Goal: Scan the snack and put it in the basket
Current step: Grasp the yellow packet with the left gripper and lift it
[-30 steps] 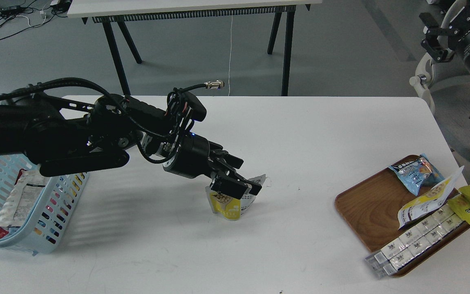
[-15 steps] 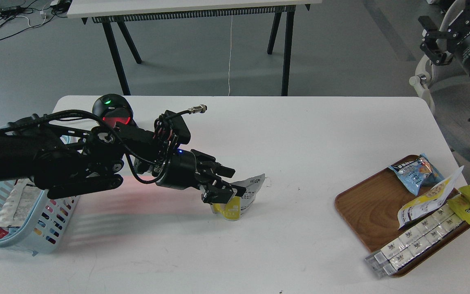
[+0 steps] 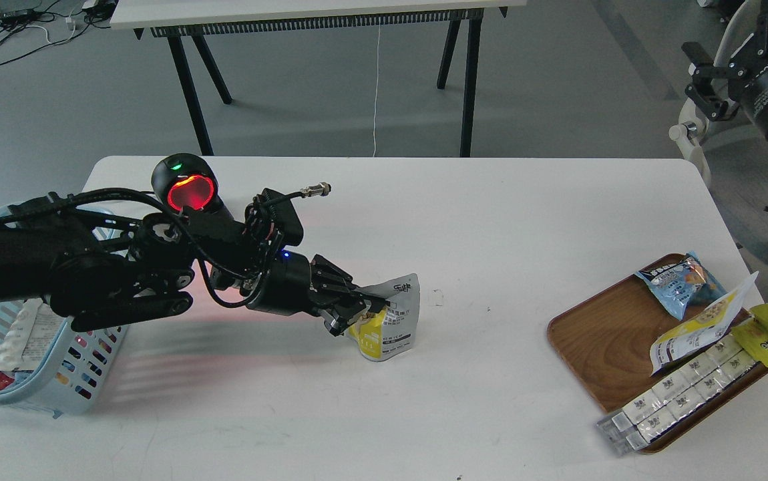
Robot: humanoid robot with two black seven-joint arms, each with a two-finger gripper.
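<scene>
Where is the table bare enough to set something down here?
Bare: the stretch between the snack in the left gripper and the wooden tray, and the front edge. Crowded: the tray's right side, and the left around the basket and scanner.

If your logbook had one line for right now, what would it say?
left hand shut on snack | scanner lit red | basket awaits | right hand open
</scene>
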